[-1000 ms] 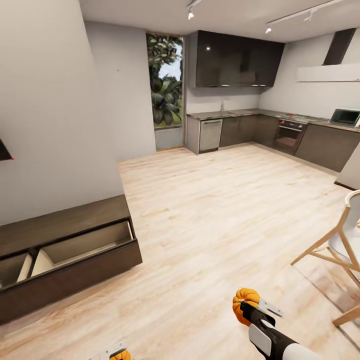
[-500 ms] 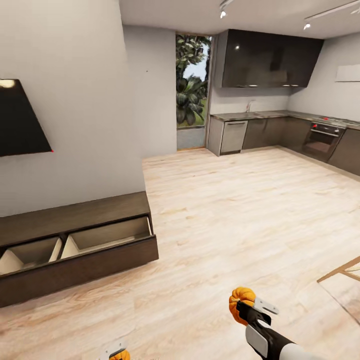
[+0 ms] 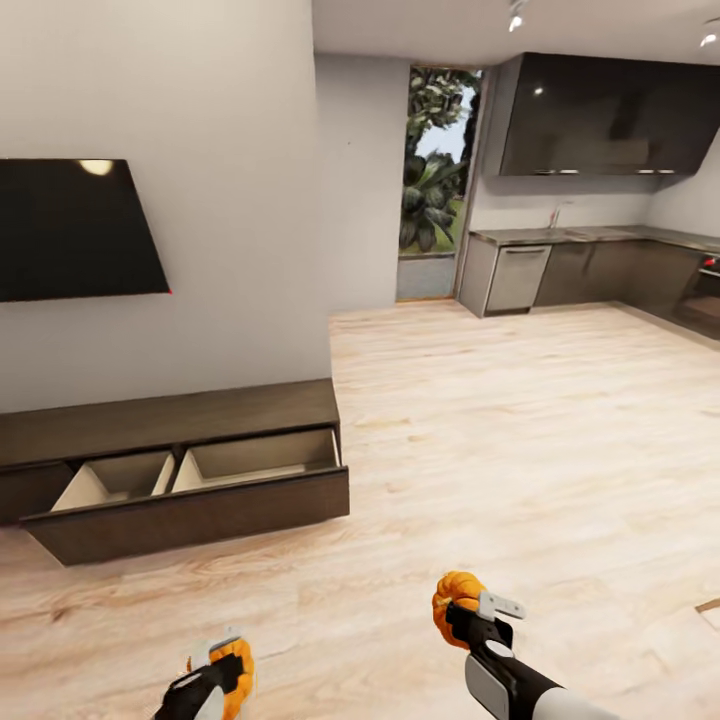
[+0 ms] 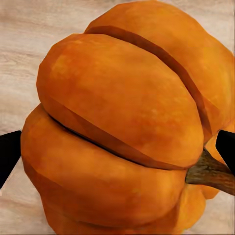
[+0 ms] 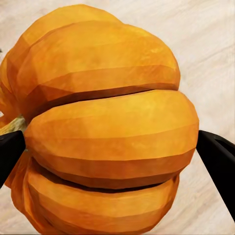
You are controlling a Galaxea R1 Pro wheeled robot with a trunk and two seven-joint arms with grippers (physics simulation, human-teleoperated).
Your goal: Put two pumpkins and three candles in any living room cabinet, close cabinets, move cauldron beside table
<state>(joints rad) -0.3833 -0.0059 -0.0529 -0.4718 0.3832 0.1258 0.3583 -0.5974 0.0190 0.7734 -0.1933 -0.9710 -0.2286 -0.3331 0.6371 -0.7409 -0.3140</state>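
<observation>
Both pumpkins are in hand and neither is stowed. The left hand (image 3: 222, 668) pinches one pumpkin (image 4: 122, 127) between its fingers, the right hand (image 3: 462, 603) pinches the other pumpkin (image 5: 105, 127), both carried low over the floor (image 3: 500, 420). Ahead and to the left of both hands sits the cabinet (image 3: 170, 470), its drawer pulled open, pale compartments bare. Left to do, I'd judge: drop both in, fetch three candles, shut everything, place the cauldron.
</observation>
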